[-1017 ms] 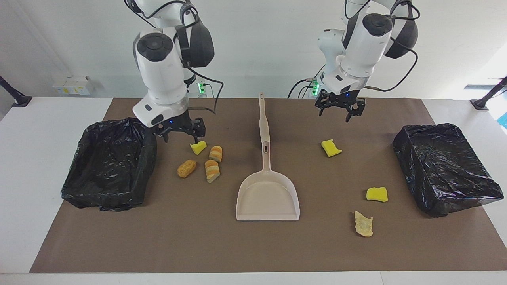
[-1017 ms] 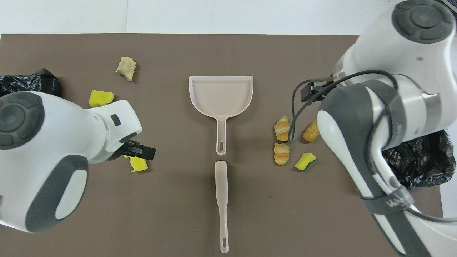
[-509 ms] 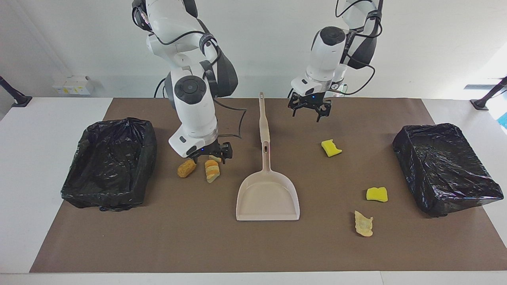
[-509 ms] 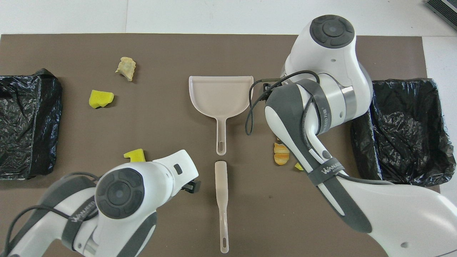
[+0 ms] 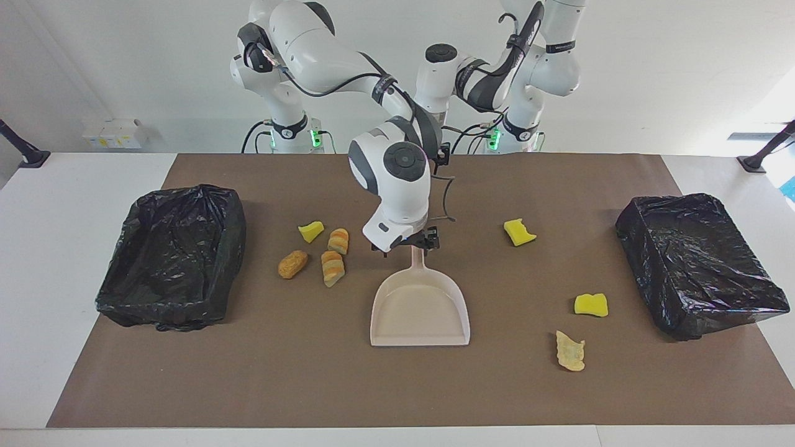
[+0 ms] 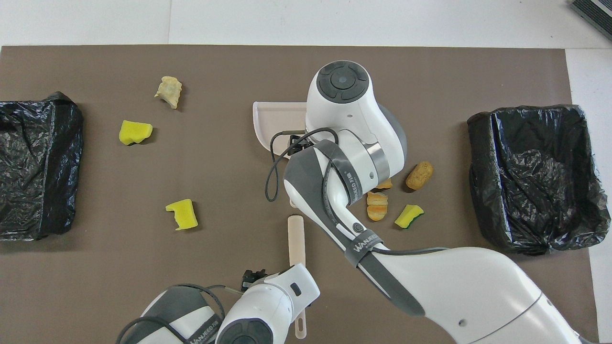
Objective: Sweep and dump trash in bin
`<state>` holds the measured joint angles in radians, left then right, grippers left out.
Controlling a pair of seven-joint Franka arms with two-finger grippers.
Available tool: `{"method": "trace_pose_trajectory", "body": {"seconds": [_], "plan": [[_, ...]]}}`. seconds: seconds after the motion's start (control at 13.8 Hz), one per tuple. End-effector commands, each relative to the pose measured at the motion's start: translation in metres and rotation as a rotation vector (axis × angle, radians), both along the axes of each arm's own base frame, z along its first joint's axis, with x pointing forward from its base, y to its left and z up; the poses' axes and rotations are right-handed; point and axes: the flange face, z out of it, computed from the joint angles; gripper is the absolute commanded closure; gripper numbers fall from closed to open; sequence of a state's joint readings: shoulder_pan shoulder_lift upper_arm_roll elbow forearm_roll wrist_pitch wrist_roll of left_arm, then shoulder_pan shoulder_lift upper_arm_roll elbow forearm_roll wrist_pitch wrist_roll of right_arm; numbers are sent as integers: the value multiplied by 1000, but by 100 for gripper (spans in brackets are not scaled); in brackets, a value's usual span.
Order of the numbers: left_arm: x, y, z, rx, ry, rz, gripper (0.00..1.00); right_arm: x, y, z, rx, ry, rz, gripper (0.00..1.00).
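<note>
Black fingers of your right gripper (image 5: 415,241) stood apart, low over the neck of the beige dustpan (image 5: 420,307) at the centre of the facing frame. I could not tell whether they touched the handle, and nothing was gripped. Your left gripper (image 6: 253,275) hung at the bottom centre of the overhead frame, also spread and empty, just beside the beige stick (image 6: 296,234).

Four bits of trash lay near the pan toward the right arm's end: a yellow wedge (image 5: 310,231), two bread slices (image 5: 338,240) (image 5: 332,268) and a brown lump (image 5: 292,264). Toward the left arm's end lay two more yellow pieces (image 5: 519,232) (image 5: 590,305) and, lowest in the frame, the flaky piece (image 5: 570,351). A black-lined bin (image 5: 112,292) (image 5: 683,316) sat at each edge.

You could expect the bits to be light and soft. The sponge would likely squash, the lump roll and the flake crumble, so a low, slow push suited them best. The pan looked stiff and light, and its handle neck was the place to take it.
</note>
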<state>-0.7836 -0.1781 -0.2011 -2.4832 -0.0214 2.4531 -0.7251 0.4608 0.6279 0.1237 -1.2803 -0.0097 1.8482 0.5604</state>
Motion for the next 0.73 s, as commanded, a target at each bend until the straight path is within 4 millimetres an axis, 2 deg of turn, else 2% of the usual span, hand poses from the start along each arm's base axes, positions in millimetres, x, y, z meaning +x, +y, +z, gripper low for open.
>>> {"method": "trace_pose_trajectory", "body": {"seconds": [0.0, 0.15, 0.29, 0.36, 0.44, 0.51, 0.58, 0.65], "plan": [[-6, -3, -14, 5, -14, 32, 0, 2, 7, -2, 29, 6, -9, 0], [-15, -10, -23, 10, -10, 41, 0, -12, 27, -15, 19, 10, 25, 0], [-19, -14, -23, 0, -9, 63, 0, -15, 29, -20, 13, 12, 32, 0], [-19, -15, -23, -3, -10, 68, 3, -16, 31, -19, 23, 0, 35, 6], [-22, -16, -23, -2, -9, 65, 10, -19, 29, -25, 16, 10, 38, 19], [-25, -18, -23, -3, -8, 71, 18, -18, 26, -27, 16, 11, 39, 37], [-25, -18, -23, -3, -6, 79, 21, -17, 27, -27, 27, 10, 37, 60], [-26, -18, -23, 0, -5, 79, 22, -18, 28, -31, 34, 10, 34, 76]]}}
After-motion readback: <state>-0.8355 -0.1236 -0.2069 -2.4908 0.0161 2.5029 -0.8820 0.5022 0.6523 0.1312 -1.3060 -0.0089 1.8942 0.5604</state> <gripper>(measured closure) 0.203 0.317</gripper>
